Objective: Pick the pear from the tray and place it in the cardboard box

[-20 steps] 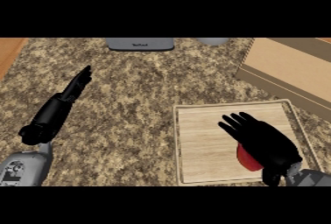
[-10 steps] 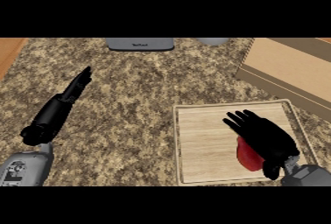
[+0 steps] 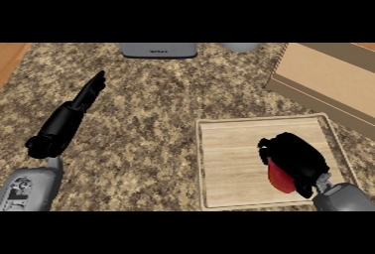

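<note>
The right robot hand (image 3: pixel 296 158), spread flat with fingers straight 1 second ago, has now curled its fingers down over the red pear (image 3: pixel 278 174) on the tray (image 3: pixel 227 163), covering more of the fruit than before.

Lighting: even, moderate, soft from above.
Counter (image 3: pixel 147 129): speckle lit alike from beside the left hand's (image 3: pixel 88 94) straight fingers to the far edge.
Tray (image 3: pixel 227 163): brightest surface; thin dark line along its inner rim; faint shade just under the right hand's (image 3: pixel 296 156) curled fingers.
Hands: near-black, fingers merging into one dark mass.
Pear (image 3: pixel 278 176): saturated red, darkening where the fingers cover it.
Cardboard box (image 3: pixel 330 74): top face pale, side face toward the fingers darker.
Left forearm (image 3: pixel 29 191): pale grey highlights.
</note>
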Motion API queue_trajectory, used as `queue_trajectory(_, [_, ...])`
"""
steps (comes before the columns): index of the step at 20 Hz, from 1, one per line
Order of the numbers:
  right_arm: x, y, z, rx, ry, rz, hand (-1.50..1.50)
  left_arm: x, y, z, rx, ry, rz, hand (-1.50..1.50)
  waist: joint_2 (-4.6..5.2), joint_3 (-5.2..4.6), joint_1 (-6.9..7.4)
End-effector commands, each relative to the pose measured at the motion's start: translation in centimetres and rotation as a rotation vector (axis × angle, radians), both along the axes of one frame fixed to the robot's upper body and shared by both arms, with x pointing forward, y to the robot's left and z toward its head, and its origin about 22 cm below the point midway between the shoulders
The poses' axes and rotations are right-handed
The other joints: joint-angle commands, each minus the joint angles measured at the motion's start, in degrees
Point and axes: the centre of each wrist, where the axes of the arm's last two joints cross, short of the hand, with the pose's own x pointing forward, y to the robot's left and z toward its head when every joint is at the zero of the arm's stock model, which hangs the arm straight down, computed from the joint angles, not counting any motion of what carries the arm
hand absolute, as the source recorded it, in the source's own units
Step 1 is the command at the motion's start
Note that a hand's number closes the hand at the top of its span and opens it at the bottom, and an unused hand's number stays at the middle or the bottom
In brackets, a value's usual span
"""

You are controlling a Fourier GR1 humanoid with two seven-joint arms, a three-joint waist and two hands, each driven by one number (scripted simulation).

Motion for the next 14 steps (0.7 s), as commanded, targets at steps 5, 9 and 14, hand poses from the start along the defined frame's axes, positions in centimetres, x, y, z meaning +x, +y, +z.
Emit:
queue_trajectory(5, [2.7, -0.1, -2.4, 0.138, -0.028, 0.068, 1.5, -0.2, -0.5, -0.8, 0.01, -0.004, -0.006, 0.0, 0.62, 0.52, 0.83])
queue_trajectory(9, [6.6, 2.8, -0.3, 0.303, 0.057, 0.035, 1.5, -0.2, -0.1, 0.8, 0.005, -0.016, -0.041, 0.0, 1.06, 0.6, 3.15])
queue_trajectory(14, [9.1, 2.5, 2.4, 0.403, -0.091, 0.116, 1.5, 0.1, -2.6, -0.8, -0.008, 0.01, -0.016, 0.0, 0.51, 0.5, 0.62])
